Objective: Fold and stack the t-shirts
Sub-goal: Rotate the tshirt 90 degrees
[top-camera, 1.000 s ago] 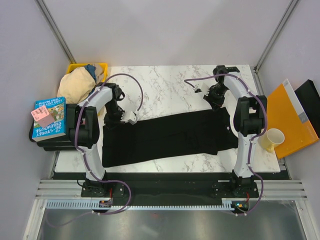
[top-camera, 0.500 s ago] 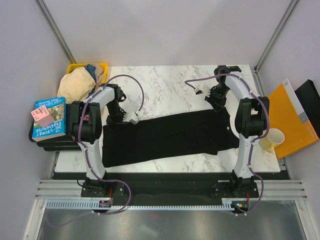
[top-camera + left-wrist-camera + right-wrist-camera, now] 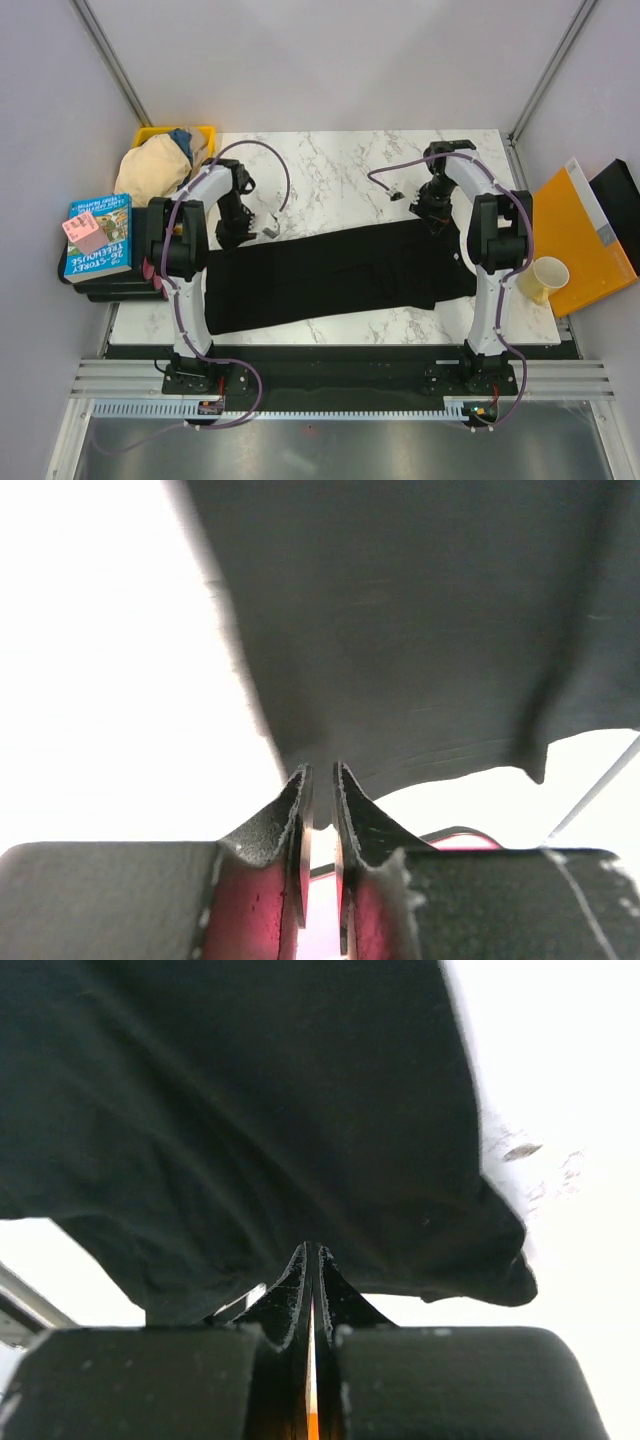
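A black t-shirt point(image 3: 330, 270) lies spread as a long band across the marble table point(image 3: 330, 170). My left gripper point(image 3: 233, 232) is at the shirt's far left corner. In the left wrist view the left gripper point(image 3: 322, 772) is slightly open at the shirt's edge, and the cloth point(image 3: 420, 630) hangs ahead of the narrow gap. My right gripper point(image 3: 437, 214) is at the shirt's far right corner. In the right wrist view the right gripper point(image 3: 313, 1250) is pressed shut on the cloth point(image 3: 250, 1110).
A yellow bin point(image 3: 205, 135) with a beige garment point(image 3: 155, 165) stands at the table's far left corner. A stack of books point(image 3: 98, 235) lies left of the table. An orange folder point(image 3: 575, 240) and a paper cup point(image 3: 548, 278) are off the right edge.
The left gripper has shifted a little right and away along the shirt's far edge. The right wrist has turned slightly. The shirt's outline is almost unchanged.
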Controlling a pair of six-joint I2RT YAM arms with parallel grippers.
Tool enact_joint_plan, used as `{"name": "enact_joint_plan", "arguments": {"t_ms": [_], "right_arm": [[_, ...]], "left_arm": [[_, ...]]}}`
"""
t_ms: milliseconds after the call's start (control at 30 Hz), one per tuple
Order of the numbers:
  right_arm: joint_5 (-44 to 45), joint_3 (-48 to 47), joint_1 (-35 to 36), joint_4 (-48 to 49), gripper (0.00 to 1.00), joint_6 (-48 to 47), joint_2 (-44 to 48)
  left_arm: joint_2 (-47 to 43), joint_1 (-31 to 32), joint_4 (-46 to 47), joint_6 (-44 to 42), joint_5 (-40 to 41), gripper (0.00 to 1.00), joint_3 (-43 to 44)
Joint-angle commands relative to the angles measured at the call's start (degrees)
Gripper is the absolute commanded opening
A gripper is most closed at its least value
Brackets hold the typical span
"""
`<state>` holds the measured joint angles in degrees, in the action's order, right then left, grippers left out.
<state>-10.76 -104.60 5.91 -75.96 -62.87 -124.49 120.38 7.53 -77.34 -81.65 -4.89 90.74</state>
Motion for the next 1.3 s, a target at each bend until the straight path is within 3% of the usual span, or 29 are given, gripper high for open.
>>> {"name": "enact_joint_plan", "arguments": {"t_ms": [0, 333, 500, 733, 867, 967, 1100, 1167, 1267], "right_arm": [[3.02, -0.43, 0.33, 7.04, 0.00, 3.62, -2.77], [10.23, -5.53, 0.94, 22.24, 0.00, 7.32, -9.28], [15.51, -10.35, 2.08, 37.45, 0.00, 8.91, -12.70], [17.71, -23.97, 4.10, 57.22, 0.00, 11.71, -22.80], [20.16, -23.29, 6.65, 75.29, 0.00, 14.52, -24.05], [25.60, -23.37, 8.06, 81.91, 0.00, 19.53, -22.47], [31.50, -18.29, 8.33, 83.01, 0.00, 26.12, -14.05], [28.45, -15.38, 8.06, 75.65, 0.00, 28.15, -8.33], [18.45, -14.68, 7.97, 55.36, 0.00, 27.29, -3.32]], "left_arm": [[1.26, 0.20, -6.16, 5.62, -2.50, 0.20, 11.29], [0.04, 0.64, -4.58, 6.59, -5.31, 0.22, 19.83], [-0.67, 1.43, 0.86, 7.99, -4.87, 0.22, 18.69], [-0.67, 2.66, 3.77, 8.35, -4.34, 0.22, 16.05], [-1.11, 3.10, 5.00, 8.26, -5.05, 0.22, 14.47], [-1.20, 3.28, 5.44, 8.08, -5.48, 0.22, 13.85], [-1.37, 3.28, 6.15, 7.47, -6.54, 0.22, 13.41], [-1.20, 3.37, 6.76, 7.20, -7.15, 0.22, 13.50], [-0.67, 3.89, 6.76, 6.24, -7.59, 0.22, 13.67]]}}
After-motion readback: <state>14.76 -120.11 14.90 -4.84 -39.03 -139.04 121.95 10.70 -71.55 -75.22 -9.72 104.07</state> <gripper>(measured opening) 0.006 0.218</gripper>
